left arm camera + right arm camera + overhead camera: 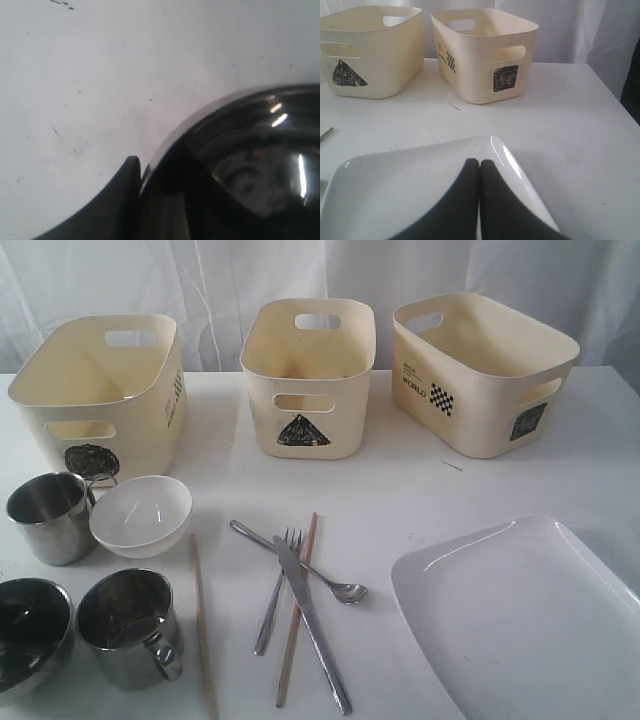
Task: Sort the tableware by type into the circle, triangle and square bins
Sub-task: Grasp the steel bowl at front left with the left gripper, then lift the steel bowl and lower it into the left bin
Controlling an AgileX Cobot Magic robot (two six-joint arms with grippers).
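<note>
Everything's out on the table (400,490), in front of the circle bin (100,390), triangle bin (308,375) and square bin (480,370).

- **Far left:** the back mug (50,515) touches the white bowl (140,515). The front mug (125,625) is just beside the steel bowl (30,635).
- **Middle:** the spoon (300,565), fork (275,590) and knife (312,625) lie crossed in a heap with the right chopstick (297,605). The left chopstick (203,625) lies by itself, next to the front mug.
- **Right:** the plate (520,620) sits flat at the front.

The right gripper (479,162) is over the plate's near end. Its fingers are pressed together with nothing between them.

For the left gripper (129,167), two dark fingers show, one on each side of the steel bowl's rim. It's partly open, but the rest is too dark, so I can't tell if it's grabbing the rim.
</note>
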